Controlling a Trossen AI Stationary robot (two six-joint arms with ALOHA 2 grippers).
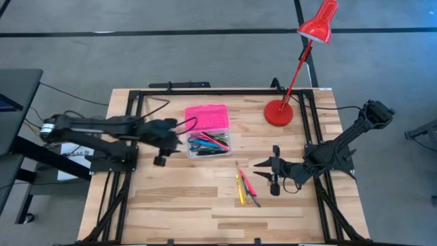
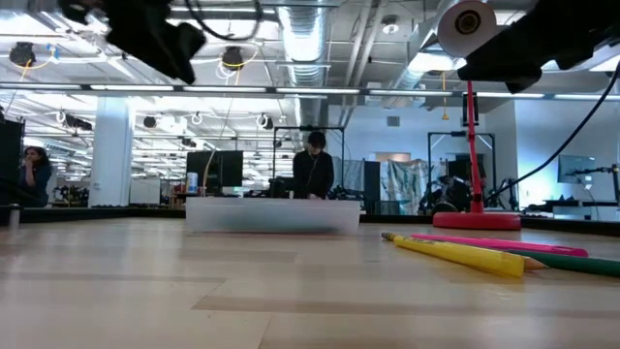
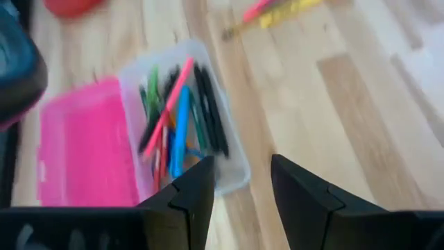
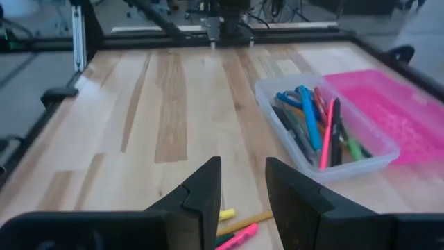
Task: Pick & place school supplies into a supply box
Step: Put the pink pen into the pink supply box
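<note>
Right gripper (image 1: 274, 175) open, empty, just right of loose pens (image 1: 245, 186) lying near-to-far. Left gripper (image 1: 162, 147) open, empty, beside box (image 1: 207, 144).

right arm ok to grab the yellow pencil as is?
Probably yes. The right gripper is open and empty beside the yellow pencil, with a pink pen and a dark pen between but nothing covering it.

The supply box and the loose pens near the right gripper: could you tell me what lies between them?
Only bare table, as the high view shows between the supply box and the loose pens.
</note>
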